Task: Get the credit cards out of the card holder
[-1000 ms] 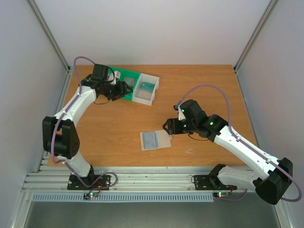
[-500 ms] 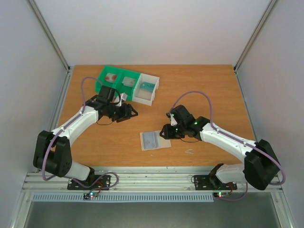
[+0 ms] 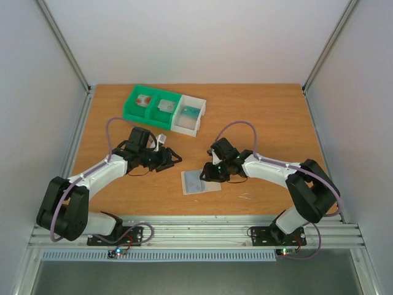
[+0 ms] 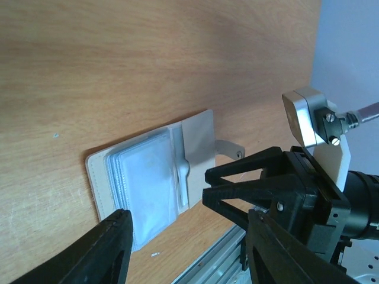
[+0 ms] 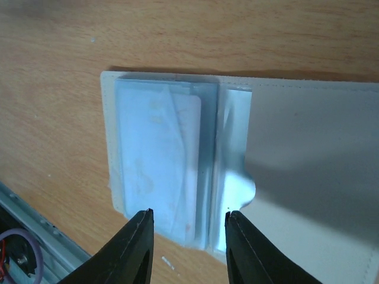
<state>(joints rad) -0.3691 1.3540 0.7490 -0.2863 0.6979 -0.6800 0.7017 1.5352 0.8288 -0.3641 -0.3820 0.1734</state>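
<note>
The card holder (image 3: 200, 182) lies open and flat on the wooden table. Its left panel is a stack of pale blue translucent sleeves (image 5: 160, 148), and its right panel is off-white (image 5: 314, 165). A pale card (image 5: 183, 136) shows through the top sleeve. My right gripper (image 5: 188, 214) hovers over the holder's near edge by the fold, open, with its jaws fairly close and nothing between them. From the left wrist view its tips (image 4: 205, 182) point at the sleeve's notch. My left gripper (image 4: 188, 218) is open and empty, left of the holder (image 4: 148, 183) and apart from it.
A green-and-white compartment tray (image 3: 184, 126) stands at the back left. It holds small flat cards, one of them white with red marks (image 3: 144, 100). The metal rail (image 3: 196, 232) runs along the table's near edge, just below the holder.
My left arm has come away from the tray and down toward the holder. My right arm has swung in over the holder's right edge, its jaws narrowing. The holder has not moved.
</note>
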